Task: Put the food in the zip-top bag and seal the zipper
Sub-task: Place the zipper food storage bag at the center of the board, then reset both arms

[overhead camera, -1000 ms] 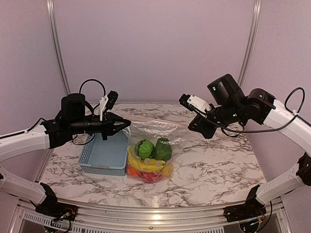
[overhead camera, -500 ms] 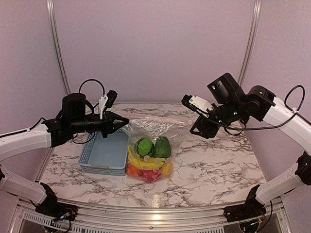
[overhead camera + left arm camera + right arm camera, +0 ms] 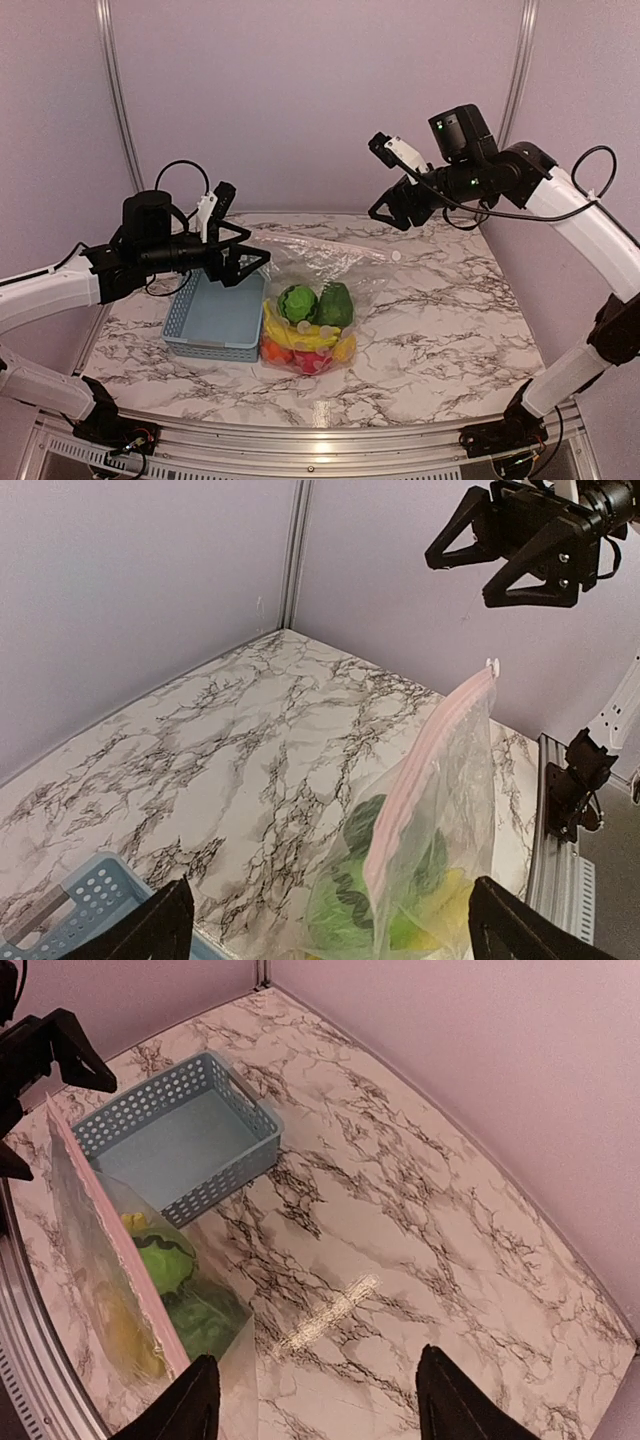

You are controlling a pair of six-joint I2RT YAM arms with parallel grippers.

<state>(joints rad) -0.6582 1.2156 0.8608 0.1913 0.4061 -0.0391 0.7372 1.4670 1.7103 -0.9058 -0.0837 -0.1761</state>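
The zip-top bag [image 3: 318,300] stands on the marble table, with no gripper touching it. The food shows through it: two green pieces [image 3: 297,303] above yellow bananas [image 3: 300,337], with red and orange pieces [image 3: 300,361] at the bottom. The zipper [image 3: 325,243] runs as one straight pinkish strip along the mouth, ending at its slider tab [image 3: 396,256]. My left gripper [image 3: 245,262] is open just left of the strip's left end. My right gripper [image 3: 385,210] hangs open, above and behind the slider end. The left wrist view looks along the zipper [image 3: 430,770], and the right wrist view shows the bag [image 3: 100,1260] at its left.
A grey-blue mesh basket [image 3: 205,350] sits left of the bag, under my left gripper, with nothing in it. Pale walls and metal corner posts [image 3: 118,100] close in the table at the back and sides.
Both grippers have opened and let go of the ends of the bag's mouth. The right arm has lifted up and back. The left gripper has drawn slightly left.
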